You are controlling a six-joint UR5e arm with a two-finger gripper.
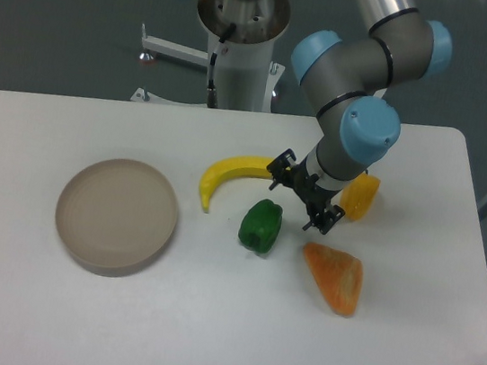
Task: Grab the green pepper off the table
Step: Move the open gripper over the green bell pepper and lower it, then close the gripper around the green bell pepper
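The green pepper (260,226) is small, glossy and dark green, and lies near the middle of the white table (204,331). My gripper (301,201) hangs just up and to the right of it, well above the table, its black fingers spread apart and nothing between them. It does not touch the pepper.
A yellow banana (226,176) lies just left of the gripper. A yellow-orange pepper (359,196) sits partly behind the arm's wrist. An orange wedge-shaped piece (335,277) lies right of the green pepper. A round beige plate (117,214) is at the left.
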